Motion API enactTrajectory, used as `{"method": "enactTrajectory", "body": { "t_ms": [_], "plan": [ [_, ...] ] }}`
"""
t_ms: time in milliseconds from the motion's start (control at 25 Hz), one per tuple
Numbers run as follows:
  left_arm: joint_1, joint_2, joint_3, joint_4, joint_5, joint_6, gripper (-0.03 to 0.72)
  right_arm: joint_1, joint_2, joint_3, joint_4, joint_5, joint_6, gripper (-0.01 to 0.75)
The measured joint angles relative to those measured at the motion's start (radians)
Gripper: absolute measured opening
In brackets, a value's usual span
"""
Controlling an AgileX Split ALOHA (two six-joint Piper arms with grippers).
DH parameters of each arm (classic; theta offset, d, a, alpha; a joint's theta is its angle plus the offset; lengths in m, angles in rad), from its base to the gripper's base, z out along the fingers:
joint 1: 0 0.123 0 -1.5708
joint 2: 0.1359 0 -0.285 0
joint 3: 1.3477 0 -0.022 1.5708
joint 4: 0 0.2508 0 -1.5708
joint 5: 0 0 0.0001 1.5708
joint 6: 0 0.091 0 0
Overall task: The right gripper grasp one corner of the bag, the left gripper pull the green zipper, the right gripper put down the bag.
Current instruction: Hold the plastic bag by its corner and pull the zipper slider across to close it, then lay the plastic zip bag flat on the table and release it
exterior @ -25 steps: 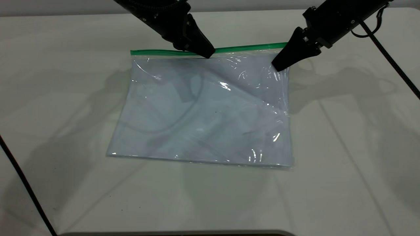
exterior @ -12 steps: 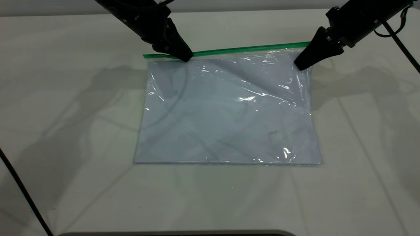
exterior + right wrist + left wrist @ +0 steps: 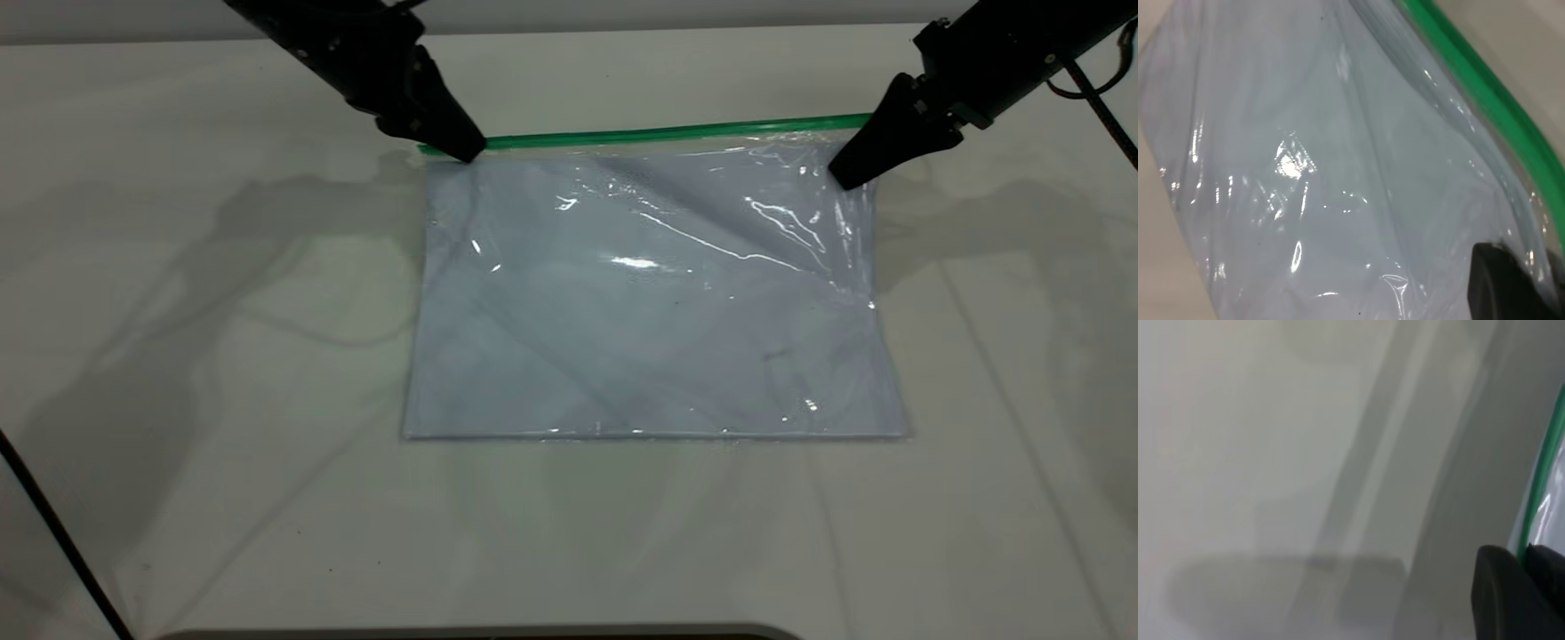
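Judging from how things lie, the first two steps are done or nearly done, and the last is left. The bag [image 3: 653, 293] is pinched at its corner [image 3: 849, 164] by the right gripper [image 3: 845, 176], whose jaws are closed on the clear plastic just below the end of the green zipper [image 3: 676, 136]. That corner is held slightly raised, with creases running down from it across the film, while the rest of the zipper edge is also held up off the table [image 3: 222, 356] between both grippers, and the bag slopes down from it.

The left gripper [image 3: 464, 151] is set at the opposite end of the zipper, its tips closed on the strip, presumably on the slider, though the slider itself is hidden by the jaws. In the left wrist view the green strip [image 3: 1545, 473] is seen running straight into the closed jaw tips. Only a very short stub of green is seen beyond the left gripper, so the pull is judged to be at or close to its end; whether the seam behind it is open cannot be told.

What is left: the zipper is to be released by the left gripper, and the bag is to be lowered and let go by the right gripper.
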Motion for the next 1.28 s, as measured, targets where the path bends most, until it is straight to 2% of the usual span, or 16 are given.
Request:
{"method": "enactTrajectory", "body": {
  "t_ms": [520,600,680,800,880,960,1040,1160,1280],
  "plan": [
    [0.021,0.0,0.0,0.005,0.007,-0.01,0.099,-0.003,0.0,0.0,-0.004,-0.01,0.001,0.035],
    [0.022,0.0,0.0,0.006,0.0,-0.01,0.128,-0.006,0.0,0.0,-0.004,-0.022,0.001,0.044],
    [0.024,-0.002,0.0,0.003,-0.001,-0.012,0.195,-0.009,0.0,0.001,-0.003,-0.04,0.001,0.071],
    [0.015,-0.027,0.0,-0.007,-0.001,-0.012,0.326,-0.009,-0.001,0.001,-0.007,-0.053,0.002,0.196],
    [0.009,-0.063,0.0,-0.009,0.0,-0.017,0.4,-0.009,-0.017,0.001,-0.032,-0.056,0.015,0.339],
    [0.003,-0.117,0.0,-0.009,0.005,-0.037,0.445,-0.009,-0.048,0.002,-0.075,-0.061,0.046,0.472],
    [0.001,-0.174,0.0,-0.009,0.021,-0.081,0.459,-0.009,-0.101,0.002,-0.125,-0.093,0.104,0.581],
    [0.0,-0.273,0.0,-0.007,0.083,-0.151,0.46,-0.009,-0.206,0.002,-0.271,-0.147,0.263,0.632],
    [-0.004,-0.388,0.0,0.027,0.156,-0.232,0.46,-0.01,-0.339,0.002,-0.436,-0.133,0.46,0.61]
  ]
}}
